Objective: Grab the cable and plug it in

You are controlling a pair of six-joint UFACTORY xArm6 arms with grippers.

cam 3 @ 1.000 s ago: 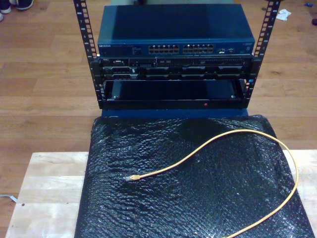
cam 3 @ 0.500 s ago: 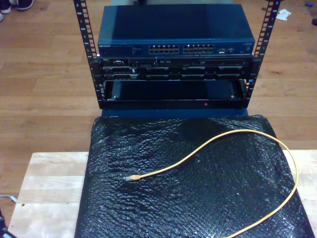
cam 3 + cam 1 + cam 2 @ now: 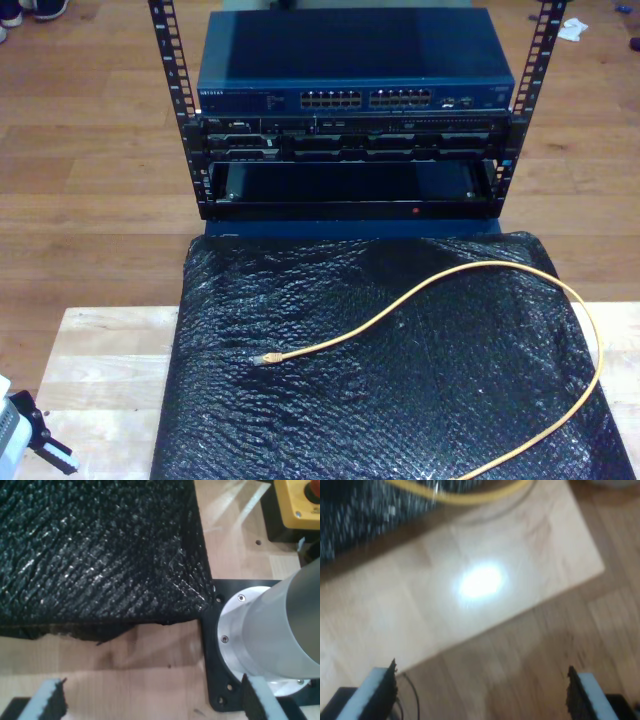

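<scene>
Cable (image 3: 266, 359) lies loose on black mat (image 3: 400, 400), plug unheld; switch (image 3: 355, 98) ports untouched. My first gripper (image 3: 150, 700) and my second gripper (image 3: 481, 690) both gape empty; grasp and insertion remain.

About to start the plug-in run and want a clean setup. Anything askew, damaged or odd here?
Nothing looks damaged. The cable lies loose in a curve on the black mat, its plug unconnected and apart from the switch. The mat's edge looks ragged.
</scene>
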